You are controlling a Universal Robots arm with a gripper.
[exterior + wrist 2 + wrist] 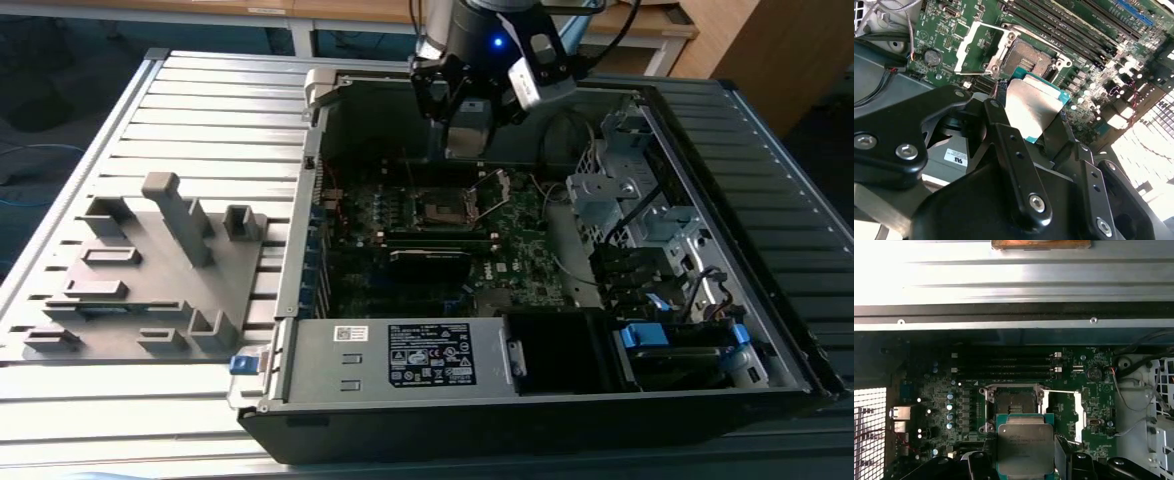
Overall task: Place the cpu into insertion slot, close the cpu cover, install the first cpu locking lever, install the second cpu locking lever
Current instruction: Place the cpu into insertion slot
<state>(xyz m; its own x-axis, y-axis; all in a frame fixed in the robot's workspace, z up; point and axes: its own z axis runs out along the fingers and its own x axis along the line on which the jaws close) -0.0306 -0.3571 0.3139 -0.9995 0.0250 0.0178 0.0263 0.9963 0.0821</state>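
My gripper [467,135] hangs over the open computer case, shut on the cpu [1031,112], a flat square chip with a silvery top and a green edge. In both wrist views the black fingers [979,462] clamp the chip's two sides. The cpu [1025,450] is held above the green board, just beside the insertion slot [1015,402], and is apart from it. The slot [1026,57] is a dark open square with nothing in it. The cpu cover [1076,410] is swung open on its hinge beside the slot, and it stands raised in the exterior view [494,190].
Long black memory slots [1004,365] run along one side of the socket. A power supply [427,355] fills the case's near end, with drive cages and cables [641,200] at the exterior view's right. A grey fixture plate [134,280] lies on the table at the left.
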